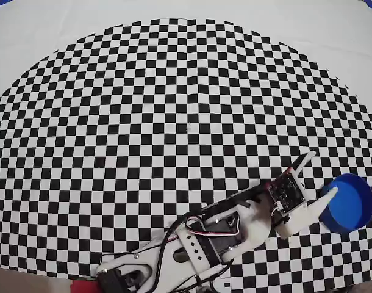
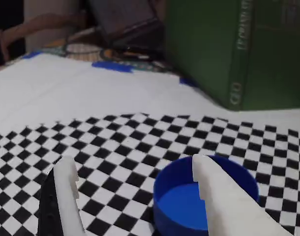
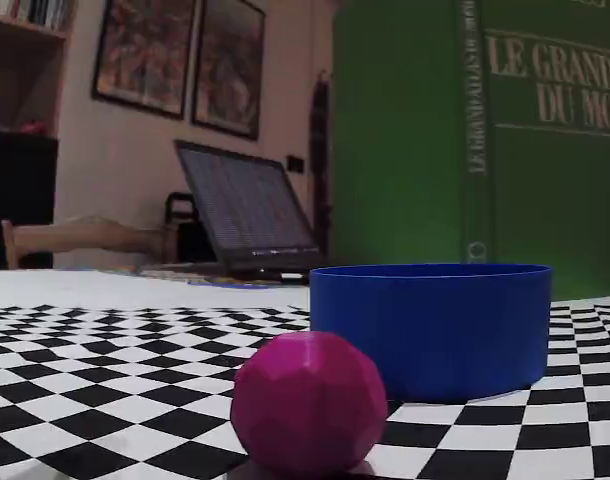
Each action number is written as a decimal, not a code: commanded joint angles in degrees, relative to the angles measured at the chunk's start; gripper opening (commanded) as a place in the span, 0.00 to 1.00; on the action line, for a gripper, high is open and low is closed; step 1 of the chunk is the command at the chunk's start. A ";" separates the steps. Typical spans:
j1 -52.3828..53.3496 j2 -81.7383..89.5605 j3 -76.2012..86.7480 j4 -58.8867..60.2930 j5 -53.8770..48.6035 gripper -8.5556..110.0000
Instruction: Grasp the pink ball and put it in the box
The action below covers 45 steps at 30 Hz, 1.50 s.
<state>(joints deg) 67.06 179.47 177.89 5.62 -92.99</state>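
The pink ball (image 3: 307,402) sits on the checkered worktop (image 1: 174,110) beside the blue box (image 3: 430,325), while the released, empty hand (image 2: 135,169) hovers high above the table, clear of the box.

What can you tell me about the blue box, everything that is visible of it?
The blue box is a round, shallow container with a low wall and blue floor, matte like plastic. It stands upright and open on the checkered mat, near the right edge in the overhead view. Its visible floor looks empty. One white finger of the open gripper overlaps its rim in the overhead view, but is well above it. In the fixed view the faceted pink ball lies on the mat before it.
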 commanded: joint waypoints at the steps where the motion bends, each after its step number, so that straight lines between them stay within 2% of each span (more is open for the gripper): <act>1: 1.67 -0.53 0.44 -0.53 -0.62 0.30; 14: 2.37 -2.29 0.44 -0.26 -0.62 0.29; 45: 2.46 -18.28 0.44 -0.26 0.00 0.30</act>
<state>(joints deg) 68.73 161.98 177.89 5.62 -92.99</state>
